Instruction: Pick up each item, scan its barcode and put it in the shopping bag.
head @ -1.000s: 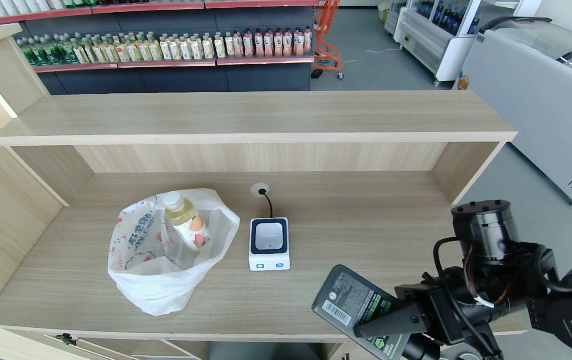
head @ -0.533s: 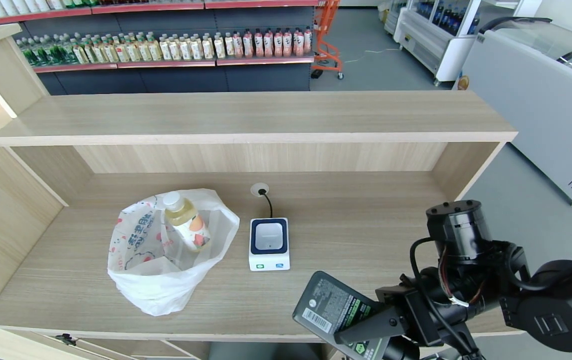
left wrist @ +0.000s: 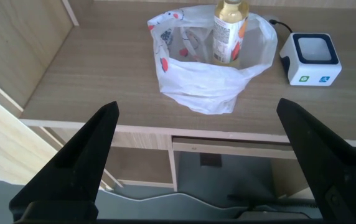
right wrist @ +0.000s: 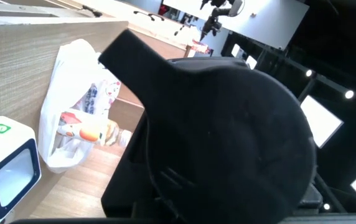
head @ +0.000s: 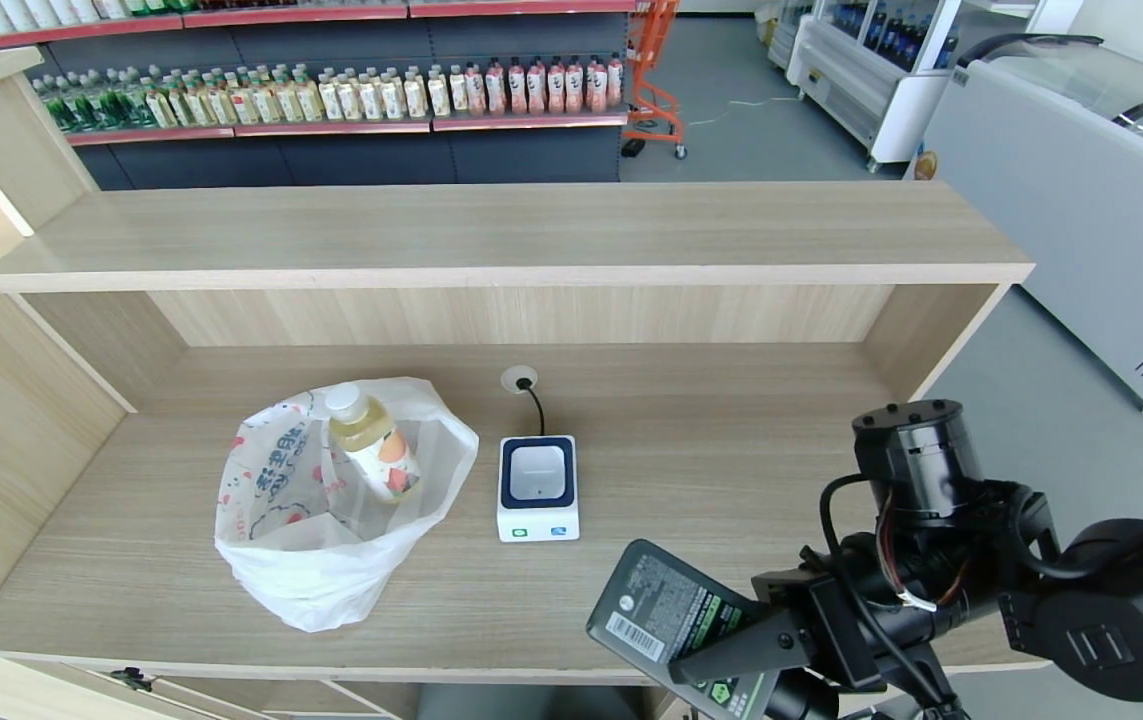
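My right gripper (head: 746, 655) is shut on a dark flat package (head: 666, 610) with a white barcode label. It holds the package over the counter's front edge, to the front right of the white scanner (head: 537, 487). In the right wrist view the package (right wrist: 240, 143) is close and dark, with the scanner (right wrist: 7, 168) and the shopping bag (right wrist: 72, 87) beyond it. The white shopping bag (head: 331, 530) stands left of the scanner with a juice bottle (head: 374, 445) leaning inside. My left gripper (left wrist: 196, 168) is open and holds nothing, in front of the counter edge and facing the bag (left wrist: 203, 87).
The wooden counter (head: 711, 440) has a raised back ledge and side walls. The scanner's cable runs to a grommet (head: 519, 379) behind it. Bare counter lies to the right of the scanner. Store shelves and freezers stand beyond.
My right arm has carried the package to the left along the counter's front edge, then held nearly still. The bag, bottle and scanner stay put.
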`<state>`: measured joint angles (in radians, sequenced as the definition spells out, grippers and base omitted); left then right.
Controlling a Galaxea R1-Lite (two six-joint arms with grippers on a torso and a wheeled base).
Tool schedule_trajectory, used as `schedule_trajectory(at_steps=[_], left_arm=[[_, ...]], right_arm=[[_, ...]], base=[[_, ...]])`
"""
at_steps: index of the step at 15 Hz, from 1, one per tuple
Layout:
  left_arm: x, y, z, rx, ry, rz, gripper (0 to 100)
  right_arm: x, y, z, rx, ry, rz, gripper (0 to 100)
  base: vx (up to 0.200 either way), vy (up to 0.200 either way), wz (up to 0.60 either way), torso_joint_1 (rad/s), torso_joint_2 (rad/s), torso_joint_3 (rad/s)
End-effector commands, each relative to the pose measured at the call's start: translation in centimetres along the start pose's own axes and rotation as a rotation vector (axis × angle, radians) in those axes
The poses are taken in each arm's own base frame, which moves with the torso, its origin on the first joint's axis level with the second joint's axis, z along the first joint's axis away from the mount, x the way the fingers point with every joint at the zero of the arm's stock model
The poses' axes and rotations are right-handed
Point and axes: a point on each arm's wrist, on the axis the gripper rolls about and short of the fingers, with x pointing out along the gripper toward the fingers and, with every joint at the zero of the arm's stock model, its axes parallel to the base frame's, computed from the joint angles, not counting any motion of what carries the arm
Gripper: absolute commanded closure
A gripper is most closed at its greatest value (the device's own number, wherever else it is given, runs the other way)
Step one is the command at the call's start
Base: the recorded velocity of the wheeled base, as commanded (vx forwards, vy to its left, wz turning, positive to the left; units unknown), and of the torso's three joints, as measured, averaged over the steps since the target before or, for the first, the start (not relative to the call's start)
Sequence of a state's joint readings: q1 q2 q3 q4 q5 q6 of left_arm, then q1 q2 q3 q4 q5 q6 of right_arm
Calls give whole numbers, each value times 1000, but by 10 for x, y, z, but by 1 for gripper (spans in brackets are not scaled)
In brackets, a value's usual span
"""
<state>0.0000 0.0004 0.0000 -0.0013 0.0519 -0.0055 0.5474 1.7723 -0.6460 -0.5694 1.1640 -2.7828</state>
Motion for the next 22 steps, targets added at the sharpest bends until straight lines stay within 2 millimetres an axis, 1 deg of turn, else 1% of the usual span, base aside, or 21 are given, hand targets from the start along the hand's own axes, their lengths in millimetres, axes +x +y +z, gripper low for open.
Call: schedule_trajectory(at_steps=[1,5,7,9,11,12,13,14,15,16,17,18,19,20,21,22], left_arm=[[0,0,0,-1,-1,0,0],[0,0,0,-1,-1,0,0],[0,0,0,-1,-1,0,0],[0,0,0,-1,-1,0,0],[0,0,0,-1,-1,0,0],[0,0,0,-1,-1,2,0],[0,0,0,-1,-1,0,0],[0,0,0,-1,-1,0,0],[0,0,0,-1,-1,0,0],[0,0,0,-1,-1,0,0],[0,0,0,1,-1,0,0],[0,0,0,-1,-1,0,0],[0,0,0,-1,-1,0,0],[0,0,0,-1,-1,0,0],[0,0,0,-1,-1,0,0],[0,0,0,-1,-1,0,0]], right_arm=[[0,-1,-1,-3,2,-1,100],[-3,-2,-3,-1,14,4,100],[-5,-6,-4,-9,19,2,100],[-11,-18,-8,28,42,-1,100],[-20,-22,-10,266,83,22,100],[-36,-17,-6,529,206,135,100],[-49,-22,1,718,346,210,100],[-70,-40,10,842,518,241,100],[-85,-51,19,941,672,263,100],[-88,-61,30,1159,742,194,100],[-88,-69,25,1311,771,103,100],[-89,-80,14,1466,797,-18,100],[-95,-92,-3,1681,904,-188,100],[-102,-90,-11,1806,1127,-313,100],[-101,-86,-11,2013,1275,-513,100],[-101,-84,-12,2236,1297,-729,100]], base=[[0,0,0,0,0,0],[0,0,0,0,0,0],[0,0,0,0,0,0],[0,0,0,0,0,0],[0,0,0,0,0,0],[0,0,0,0,0,0],[0,0,0,0,0,0],[0,0,0,0,0,0],[0,0,0,0,0,0],[0,0,0,0,0,0],[0,0,0,0,0,0],[0,0,0,0,0,0],[0,0,0,0,0,0],[0,0,0,0,0,0],[0,0,0,0,0,0],[0,0,0,0,0,0]])
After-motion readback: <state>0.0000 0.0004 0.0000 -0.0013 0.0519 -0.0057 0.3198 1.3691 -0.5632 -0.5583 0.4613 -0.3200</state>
